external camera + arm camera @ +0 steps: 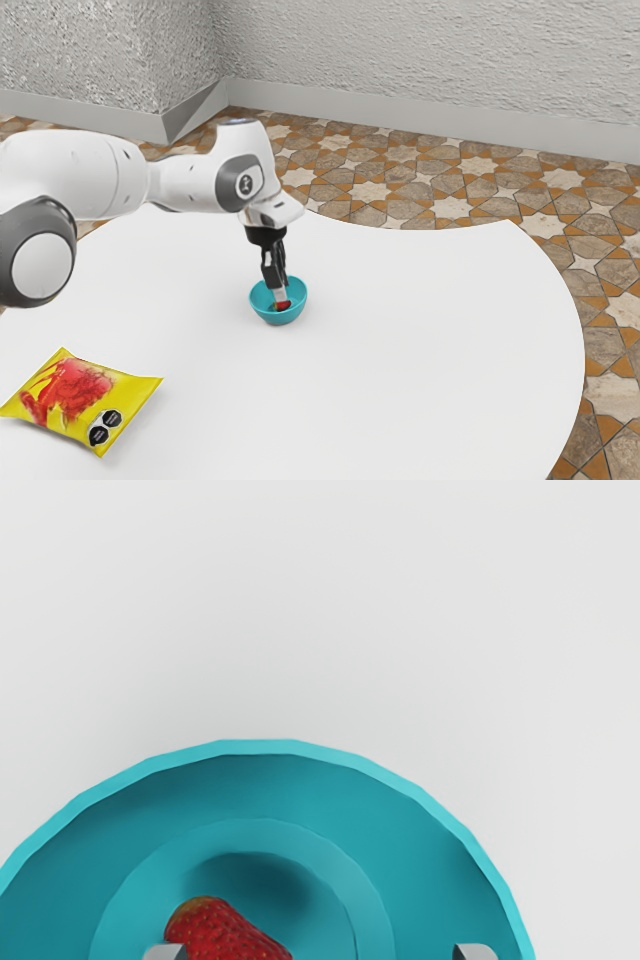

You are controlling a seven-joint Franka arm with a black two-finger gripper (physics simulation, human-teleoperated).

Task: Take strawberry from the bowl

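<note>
Strawberry: red and seeded, with a brownish-green end; it lies inside the bowl, on the bottom (215,935).
Bowl: turquoise, round and upright, its faceted rim (260,747) surrounding a stepped interior; a dark shadow falls on the bottom beside the fruit.
Gripper: black, directed downward (281,298), its lower end reaching inside the bowl's rim as seen in the exterior view.
Jaws: open, the two fingertips (474,953) standing wide apart within the outline of the bowl in the wrist view.
Contact: the strawberry lies close to one fingertip and well apart from the other, so it is not gripped; whether the nearer fingertip touches it cannot be told.
Arm: white with dark joints (90,178); it enters from the exterior view's left, runs nearly level, then bends down at the wrist above the bowl.
Table: white, smooth-topped, with a curved edge (400,350); it carries the bowl.
Packet: yellow, with red artwork and two black labels (75,395); it lies flat on the table toward the exterior view's lower left, well apart from the bowl.
Floor: patterned tiles in brown, orange and cream (450,175), beyond the table.
Wall: pale and rough-textured (420,60), with a plain skirting along its foot (400,120).
</note>
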